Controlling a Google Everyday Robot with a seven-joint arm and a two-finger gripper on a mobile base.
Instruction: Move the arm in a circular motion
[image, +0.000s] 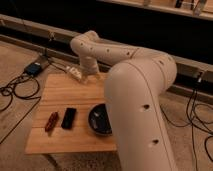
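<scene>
The cream-white arm (142, 105) fills the right half of the camera view, its thick near segment covering the right side of the wooden table (60, 97). The rounded elbow (86, 44) sits above the table's far edge, and the narrow wrist drops from it. The gripper (90, 76) hangs at the wrist's end, just over the table's far edge near the middle.
On the table lie a black bowl (99, 120), partly behind the arm, a black rectangular object (68, 118) and a reddish-brown object (51, 121). A white power strip (74, 73), a small box (34, 68) and cables (15, 92) lie on the floor left; more cables (200, 112) hang right.
</scene>
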